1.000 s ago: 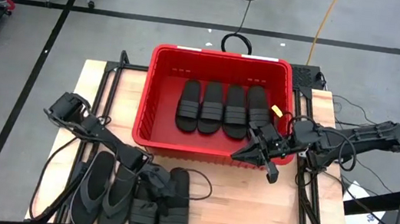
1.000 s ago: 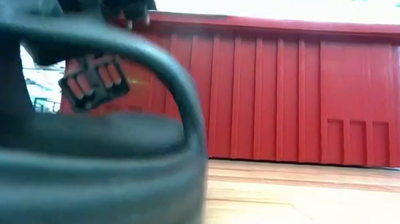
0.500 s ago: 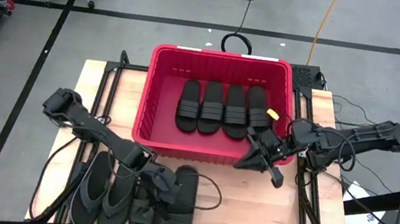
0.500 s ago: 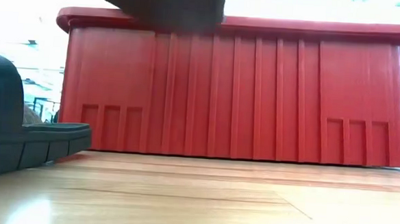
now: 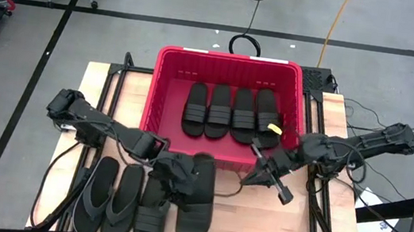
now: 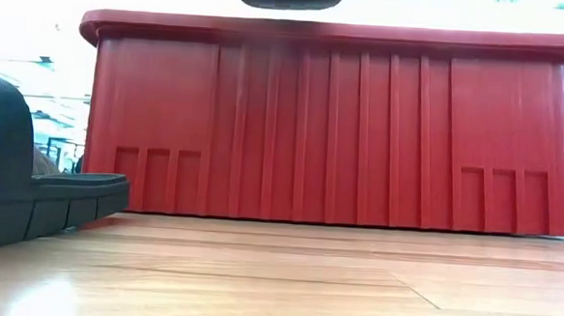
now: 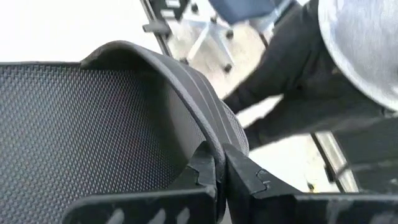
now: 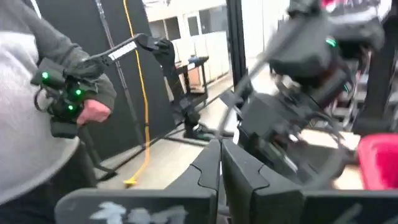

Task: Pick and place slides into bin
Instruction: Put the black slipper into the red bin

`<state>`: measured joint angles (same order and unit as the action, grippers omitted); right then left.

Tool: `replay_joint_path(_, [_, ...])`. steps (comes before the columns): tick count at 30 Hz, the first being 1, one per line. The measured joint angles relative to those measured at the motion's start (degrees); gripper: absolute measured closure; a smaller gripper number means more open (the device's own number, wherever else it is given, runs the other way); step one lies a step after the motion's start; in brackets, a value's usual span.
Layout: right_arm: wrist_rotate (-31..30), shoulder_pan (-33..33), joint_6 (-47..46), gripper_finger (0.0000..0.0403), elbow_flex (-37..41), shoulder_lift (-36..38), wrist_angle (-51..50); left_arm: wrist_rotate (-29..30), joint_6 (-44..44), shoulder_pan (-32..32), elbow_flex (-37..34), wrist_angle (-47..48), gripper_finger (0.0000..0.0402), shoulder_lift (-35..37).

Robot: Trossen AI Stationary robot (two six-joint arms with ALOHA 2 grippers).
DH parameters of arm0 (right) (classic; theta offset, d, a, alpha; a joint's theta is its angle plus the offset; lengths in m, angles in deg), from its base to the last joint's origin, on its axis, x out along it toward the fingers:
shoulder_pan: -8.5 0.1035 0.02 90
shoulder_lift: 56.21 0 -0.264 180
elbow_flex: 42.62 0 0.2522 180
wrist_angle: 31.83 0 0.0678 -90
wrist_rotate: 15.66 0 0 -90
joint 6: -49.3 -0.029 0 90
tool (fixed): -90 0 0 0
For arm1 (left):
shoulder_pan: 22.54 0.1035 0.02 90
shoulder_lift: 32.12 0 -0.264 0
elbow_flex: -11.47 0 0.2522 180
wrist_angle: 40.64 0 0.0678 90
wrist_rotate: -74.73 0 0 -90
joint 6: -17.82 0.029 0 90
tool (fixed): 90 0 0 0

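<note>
A black band slide (image 5: 196, 197) hangs at the lower centre of the high view, just below the red bin (image 5: 166, 111), grasped by the left gripper (image 5: 172, 177). Four slides (image 5: 231, 112) lie inside the bin. The right gripper (image 5: 264, 170), fingers pressed together and empty, is at the bin's lower right corner.

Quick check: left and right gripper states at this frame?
Left gripper: shut on a slide, lifted off the table.
Right gripper: shut, holding nothing, beside the bin.
</note>
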<state>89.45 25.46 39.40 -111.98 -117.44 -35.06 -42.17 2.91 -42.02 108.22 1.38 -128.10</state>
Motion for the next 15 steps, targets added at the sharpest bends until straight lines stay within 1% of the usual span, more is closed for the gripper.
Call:
replay_joint_path(4, [-7.16,1.11,3.82,0.0394,0.00,2.71,0.81,0.11,0.38,1.46,0.69,0.44,0.0400,0.02])
replay_joint_path(5, [-7.90,1.11,4.26,0.0394,0.00,3.53,0.91,-0.04,0.60,1.70,0.73,0.45,0.0400,0.08])
replay_joint_path(10, [-7.04,2.20,5.72,0.0401,0.00,6.56,0.73,-0.43,1.76,4.95,0.87,3.09,0.0400,2.50])
replay_joint_path(12, [-5.21,3.05,6.62,0.0401,0.00,6.70,0.99,-0.51,1.48,7.11,0.87,3.69,0.0400,3.38])
replay_joint_path(15, [-2.93,4.24,7.13,0.0402,0.00,5.95,0.86,-1.12,-1.18,10.53,0.87,3.57,0.0400,4.55])
